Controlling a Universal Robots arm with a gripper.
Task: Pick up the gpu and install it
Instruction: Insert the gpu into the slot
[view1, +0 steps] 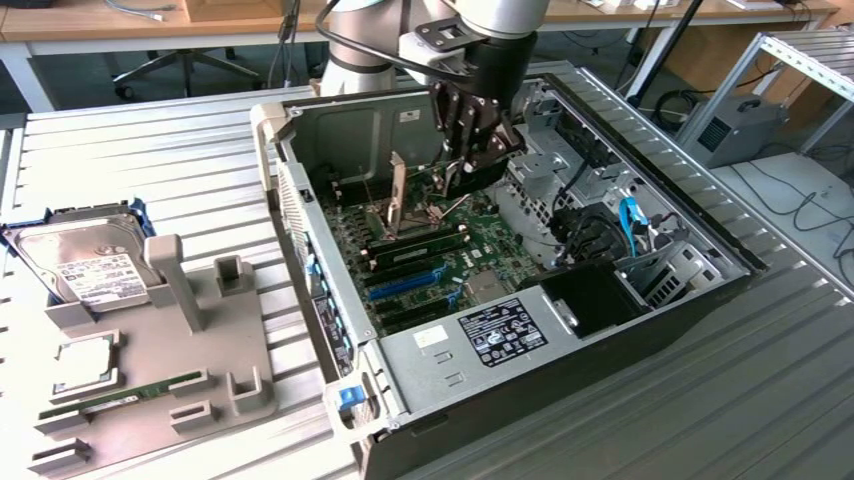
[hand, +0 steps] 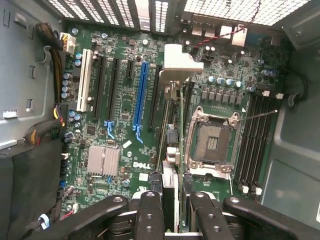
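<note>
Computer case (view1: 441, 375): grey sheet metal, matt, with a perforated rear panel. Motherboard (hand: 120, 90): green laminate, slightly glossy, fitted with a ribbed bare-metal heatsink (hand: 103, 160). Gripper (hand: 172, 210): black, smooth, semi-gloss. Table (view1: 160, 150): ribbed, pale brushed metal. Holder (view1: 174, 390): matt grey plastic. Hard drive (view1: 83, 262): shiny metal with a paper label.

The gpu (hand: 170, 145) stands edge-on above the motherboard (hand: 120, 100), metal bracket (hand: 181, 61) outward.

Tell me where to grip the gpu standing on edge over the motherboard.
Take the gpu by its upper long edge, coming straight down from above and clamping its two flat faces. It stands on edge, thin, with the silver bracket at one end and the lower edge facing the motherboard.
</note>
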